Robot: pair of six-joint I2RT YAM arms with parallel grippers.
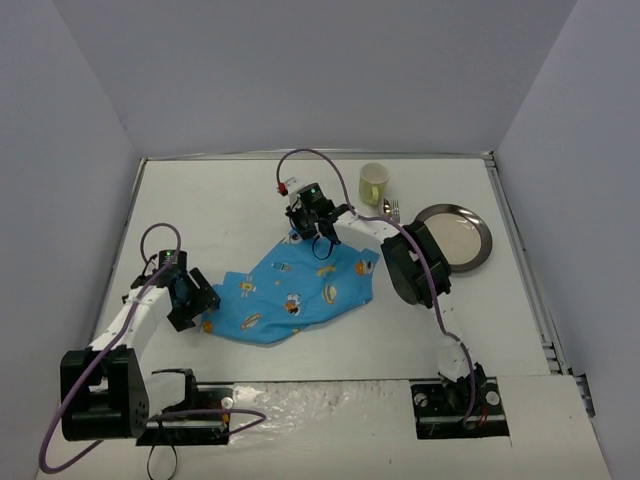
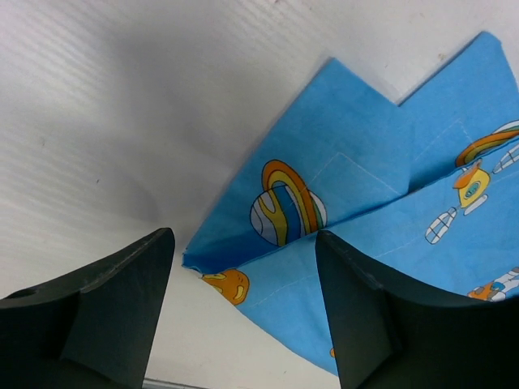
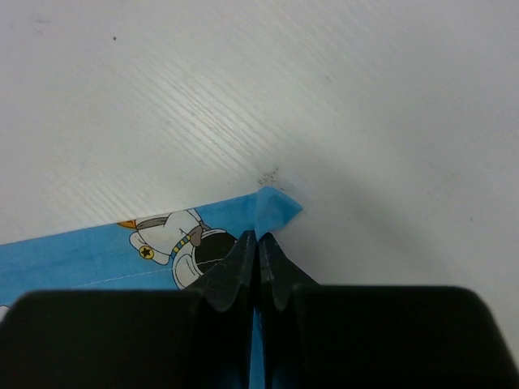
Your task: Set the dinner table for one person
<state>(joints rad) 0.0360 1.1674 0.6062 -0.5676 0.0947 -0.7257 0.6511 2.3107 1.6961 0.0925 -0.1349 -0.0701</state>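
One white dinner table point(image 1: 220, 200) spans the floor between grey walls point(image 1: 300, 70); on it, left gripper point(image 1: 203, 303) released astride one blue placemat's point(image 1: 290, 295) left corner, right gripper point(image 3: 258, 241) clenching its far corner, one cup point(image 1: 373, 183), one metal plate point(image 1: 455, 237).

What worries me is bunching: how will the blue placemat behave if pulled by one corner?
Probably floppy: the placemat lies folded and rumpled on the dinner table. Likely light for its size: the right gripper pinches only its corner.

dinner table point(image 1: 235, 195), matte white, flat, rectangular
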